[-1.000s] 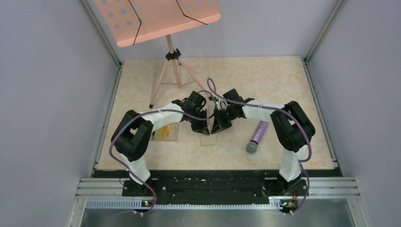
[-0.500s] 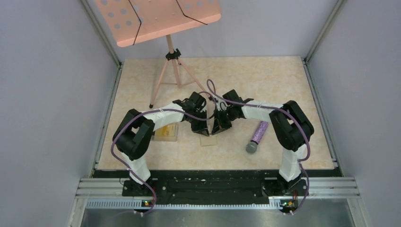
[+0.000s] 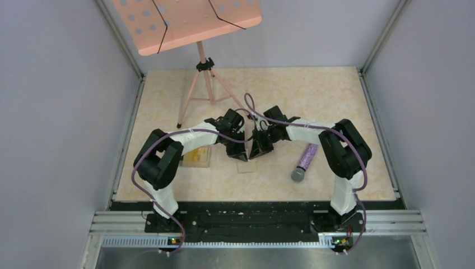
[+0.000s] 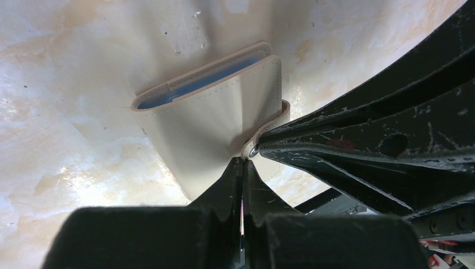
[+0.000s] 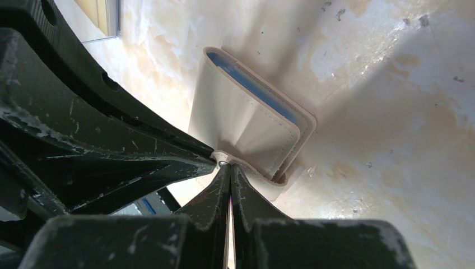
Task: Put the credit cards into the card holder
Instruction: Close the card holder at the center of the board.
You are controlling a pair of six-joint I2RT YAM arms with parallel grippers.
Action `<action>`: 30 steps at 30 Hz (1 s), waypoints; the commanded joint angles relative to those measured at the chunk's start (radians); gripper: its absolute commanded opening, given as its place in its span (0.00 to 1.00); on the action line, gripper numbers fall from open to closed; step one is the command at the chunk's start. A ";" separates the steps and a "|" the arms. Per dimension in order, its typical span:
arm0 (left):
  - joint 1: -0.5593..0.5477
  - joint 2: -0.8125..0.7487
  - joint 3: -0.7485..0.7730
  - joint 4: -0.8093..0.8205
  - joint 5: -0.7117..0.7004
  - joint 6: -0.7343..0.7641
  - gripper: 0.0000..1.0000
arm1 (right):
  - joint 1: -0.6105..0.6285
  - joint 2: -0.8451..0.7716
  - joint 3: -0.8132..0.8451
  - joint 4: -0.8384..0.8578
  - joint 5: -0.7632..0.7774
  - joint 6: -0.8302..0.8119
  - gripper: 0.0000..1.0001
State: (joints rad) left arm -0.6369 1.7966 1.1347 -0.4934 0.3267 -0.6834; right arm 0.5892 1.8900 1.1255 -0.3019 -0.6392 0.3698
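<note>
Close to the arms, a clear box (image 3: pixel 205 163) lies on the left side of the table (image 3: pixel 336 101), and the cards (image 3: pixel 194 155) lie in it, with a yellow one on top. A purple mic (image 3: pixel 306 160) lies on the right. Between them, in the middle, is the wallet (image 4: pixel 213 117), tan outside and blue inside. Both grippers meet on it, tip to tip. The left gripper (image 4: pixel 242 163) is closed tight at the end of the wallet's little snap tab. The right gripper (image 5: pixel 229 168) is closed too, and pinches the little tab with the snap. It looks like they are trying to pull the wallet open. I can only see a thin blue gap at its edge, so it is not wide open yet. I see no card in the wallet and no card in any gripper. So I think the job is just at its start: first open the wallet, then fetch each card from the box and slide it in. Far at the back stands a pink music stand (image 3: pixel 190 22), well away from all this.
</note>
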 commanded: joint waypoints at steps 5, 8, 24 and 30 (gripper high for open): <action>-0.003 0.034 -0.011 -0.014 -0.011 -0.006 0.00 | 0.020 0.035 -0.002 0.008 -0.001 -0.017 0.00; -0.003 0.055 -0.010 -0.015 -0.005 0.000 0.00 | 0.022 0.046 0.000 -0.005 0.007 -0.023 0.00; -0.003 0.092 0.015 -0.001 0.016 0.006 0.00 | 0.038 0.085 0.012 -0.109 0.157 -0.074 0.00; -0.004 0.083 0.030 0.002 0.028 0.010 0.00 | 0.047 0.101 0.039 -0.148 0.219 -0.091 0.00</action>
State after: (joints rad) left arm -0.6270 1.8420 1.1519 -0.5117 0.3569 -0.6827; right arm 0.6071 1.9217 1.1702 -0.3820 -0.6071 0.3473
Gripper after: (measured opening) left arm 0.009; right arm 0.003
